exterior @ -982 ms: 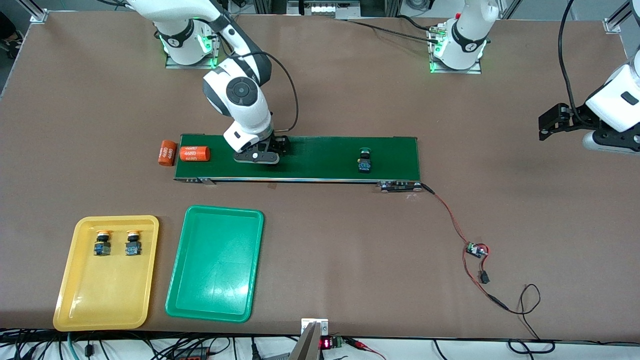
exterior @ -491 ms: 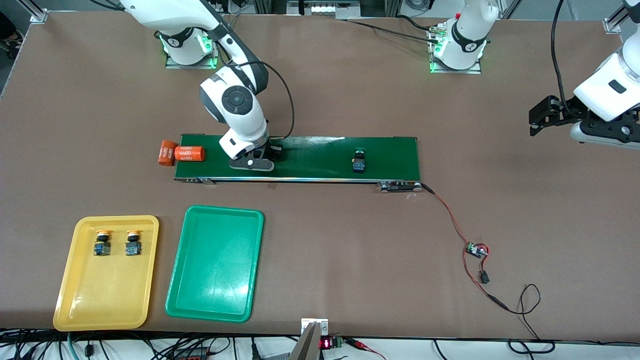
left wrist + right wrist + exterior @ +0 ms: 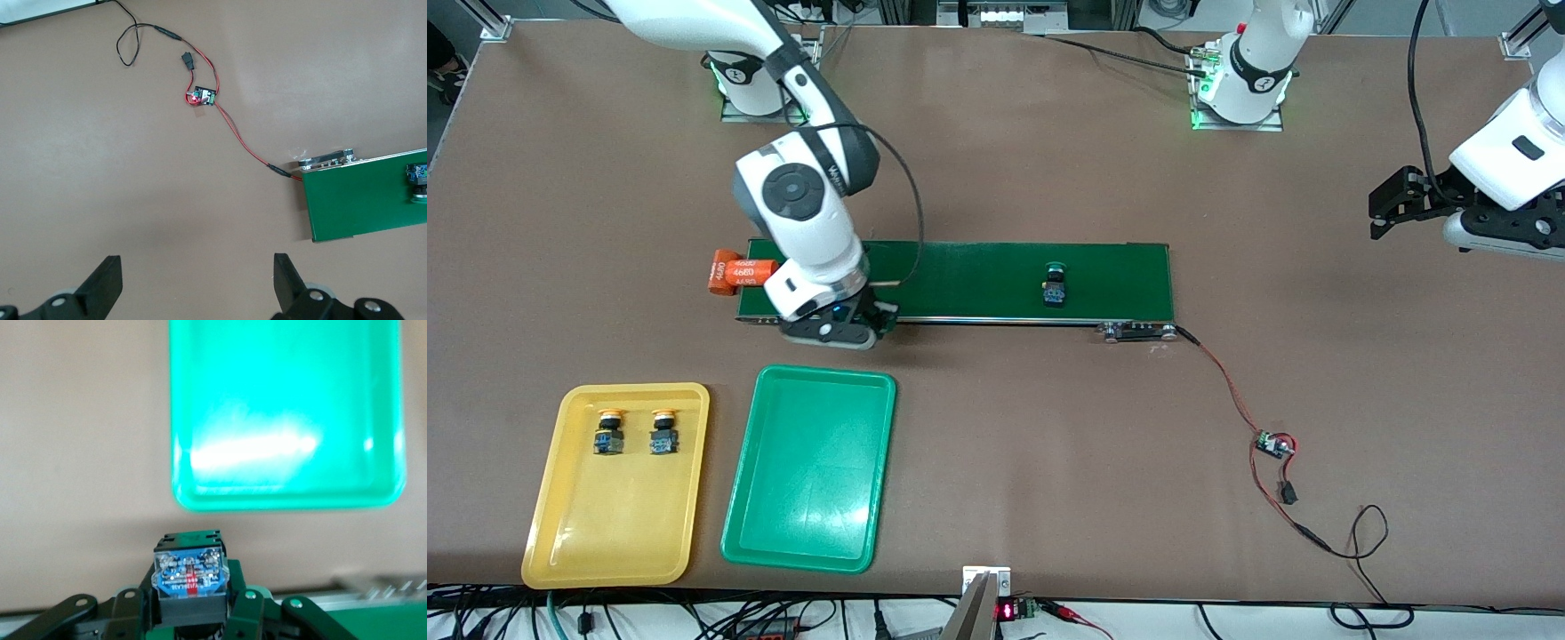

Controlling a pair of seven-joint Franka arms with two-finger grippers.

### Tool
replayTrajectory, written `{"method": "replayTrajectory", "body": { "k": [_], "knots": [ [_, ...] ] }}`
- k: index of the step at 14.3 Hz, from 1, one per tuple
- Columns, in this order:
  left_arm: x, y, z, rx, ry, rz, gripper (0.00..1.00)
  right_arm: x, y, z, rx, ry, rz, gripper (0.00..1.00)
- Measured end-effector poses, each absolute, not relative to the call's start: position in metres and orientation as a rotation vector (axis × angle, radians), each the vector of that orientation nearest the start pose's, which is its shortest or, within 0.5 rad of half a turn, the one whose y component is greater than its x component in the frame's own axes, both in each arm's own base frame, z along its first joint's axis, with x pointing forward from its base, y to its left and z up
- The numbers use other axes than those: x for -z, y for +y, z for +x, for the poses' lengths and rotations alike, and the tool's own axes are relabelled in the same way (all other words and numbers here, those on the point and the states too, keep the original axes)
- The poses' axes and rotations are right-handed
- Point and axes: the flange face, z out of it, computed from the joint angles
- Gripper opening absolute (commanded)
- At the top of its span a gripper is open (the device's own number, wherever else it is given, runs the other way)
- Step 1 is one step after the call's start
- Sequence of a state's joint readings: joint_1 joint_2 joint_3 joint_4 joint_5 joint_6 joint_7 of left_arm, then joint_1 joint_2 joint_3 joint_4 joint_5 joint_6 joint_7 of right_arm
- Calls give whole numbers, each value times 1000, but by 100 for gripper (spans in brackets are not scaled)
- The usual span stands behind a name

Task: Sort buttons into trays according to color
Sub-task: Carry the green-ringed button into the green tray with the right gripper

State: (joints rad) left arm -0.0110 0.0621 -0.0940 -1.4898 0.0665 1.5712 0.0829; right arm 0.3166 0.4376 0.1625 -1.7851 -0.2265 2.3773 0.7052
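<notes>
A: Item one, right gripper?
B: Clamped on a small push-button switch with a black-and-blue body; cap colour hidden in the grip. It hangs over the conveyor's near edge, just above the shallow green plastic tray.

A: Trays, nearest the front camera?
B: Shallow yellow plastic tray at the right arm's end, holding two yellow-capped switches side by side. The green tray lies beside it, toward the left arm's end.

A: Next out?
B: Long dark-green conveyor belt. One green-capped switch lies on it, toward the left arm's end. Two orange cylinders with white print sit at the other end, one partly covered by the right arm.

A: Left gripper?
B: Fingers spread wide, holding nothing, over bare table at the left arm's end; that arm waits.

A: Right arm's pose?
B: Reaching down from its base, wrist bent toward the front camera.
</notes>
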Motion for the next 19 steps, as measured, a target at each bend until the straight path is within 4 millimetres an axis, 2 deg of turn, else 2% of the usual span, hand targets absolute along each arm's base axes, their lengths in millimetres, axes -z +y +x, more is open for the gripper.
{"method": "replayTrajectory", "body": {
  "k": [3,5,7,8,9,11,12,13,14,19],
  "knots": [
    [-628,-50,572,31,285,-3068,100,-317,253,653,343,80,-3122,2],
    [-628,-51,572,32,286,-3068,100,-298,225,690,375,33,-3113,2],
    [-628,-51,572,29,287,-3068,100,-274,197,716,434,-7,-3092,3],
    [-628,-51,572,28,287,-3068,100,-261,186,724,458,-22,-3083,10],
    [-628,-51,572,28,287,-3068,100,-249,177,729,474,-26,-3076,19],
    [-628,-51,572,25,287,-3068,100,-226,170,733,495,-25,-3063,28],
    [-628,-52,572,25,289,-3067,100,-216,171,732,493,-26,-3059,39],
    [-628,-53,571,26,292,-3067,100,-208,173,731,485,-30,-3058,62],
    [-628,-55,571,26,297,-3067,100,-202,174,730,479,-33,-3058,100],
    [-628,-57,571,26,303,-3067,100,-193,181,730,547,-44,-3021,100]
  ]
}}
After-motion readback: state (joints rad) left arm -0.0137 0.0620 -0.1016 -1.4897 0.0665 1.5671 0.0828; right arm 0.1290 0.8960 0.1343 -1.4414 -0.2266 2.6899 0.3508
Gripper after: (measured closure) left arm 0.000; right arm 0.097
